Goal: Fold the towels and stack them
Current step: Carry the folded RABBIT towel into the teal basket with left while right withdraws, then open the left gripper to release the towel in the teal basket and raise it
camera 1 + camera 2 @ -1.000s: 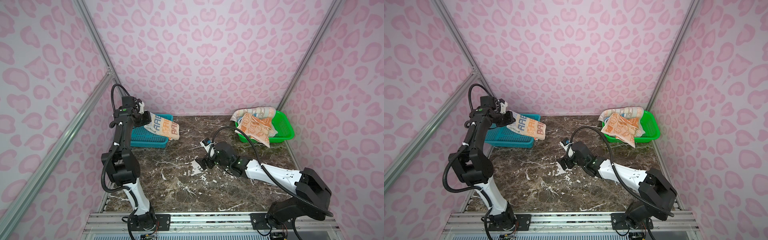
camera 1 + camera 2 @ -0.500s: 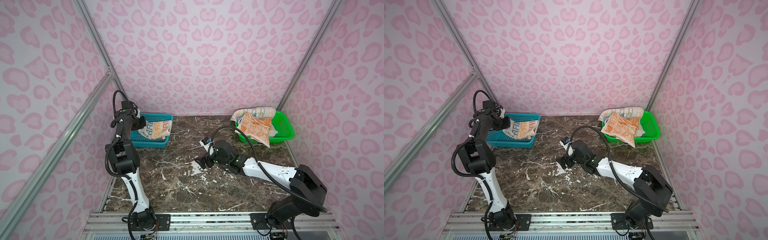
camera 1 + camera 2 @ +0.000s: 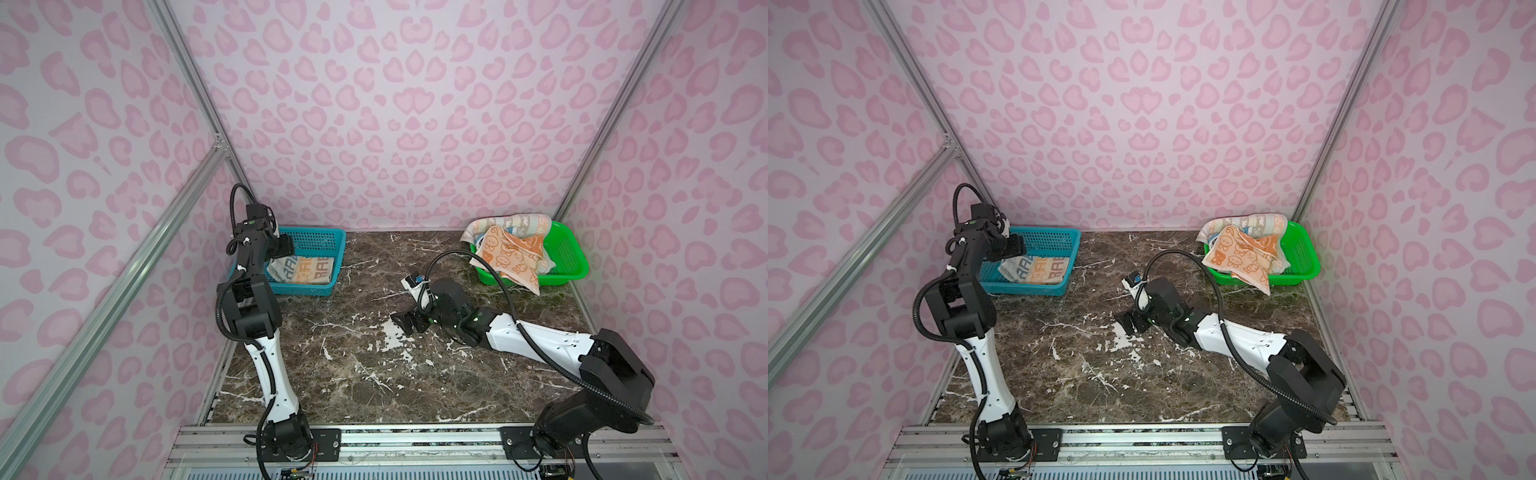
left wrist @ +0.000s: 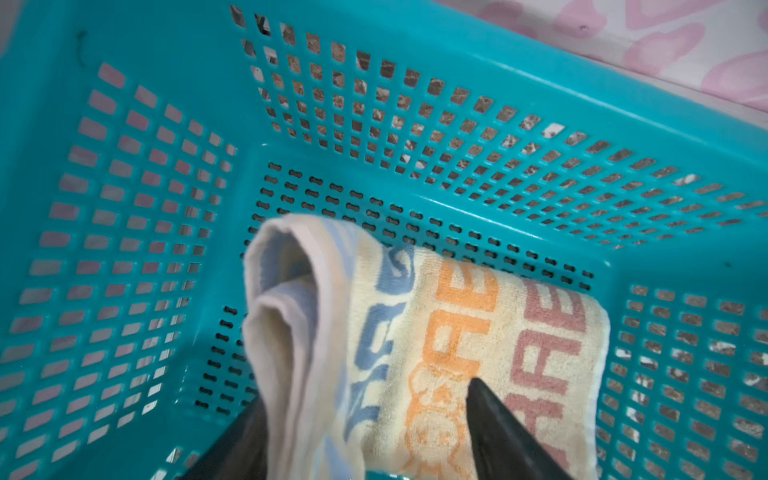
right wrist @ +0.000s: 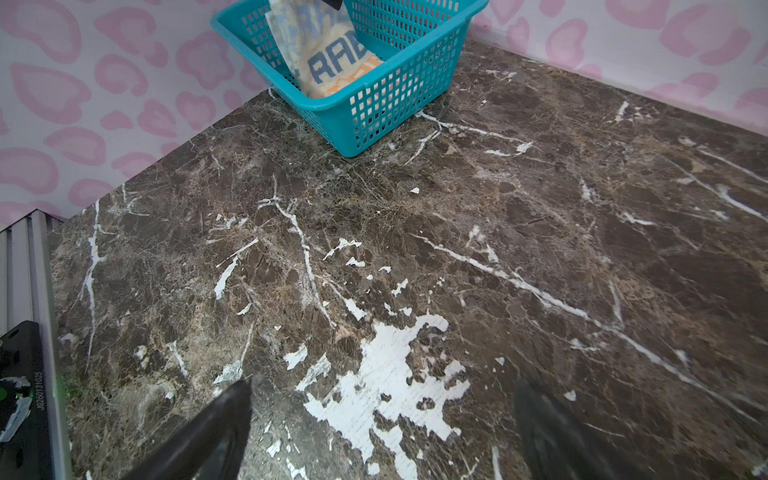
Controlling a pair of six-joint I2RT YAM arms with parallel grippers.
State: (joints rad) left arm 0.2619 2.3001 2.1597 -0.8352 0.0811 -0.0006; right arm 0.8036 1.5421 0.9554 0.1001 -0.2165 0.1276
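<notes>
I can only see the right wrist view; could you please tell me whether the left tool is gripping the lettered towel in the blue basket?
Observer: No. In the left wrist view the left tool stands open, its fingers apart above the lettered towel, which lies on the floor of the blue basket.
Operator: Thank you. Are other towels waiting anywhere?
Observer: Yes. In both top views a green basket at the far right corner of the table holds a heap of them.
Operator: Which one is on top?
Observer: An orange towel with cartoon faces, hanging over the basket's front rim.
</notes>
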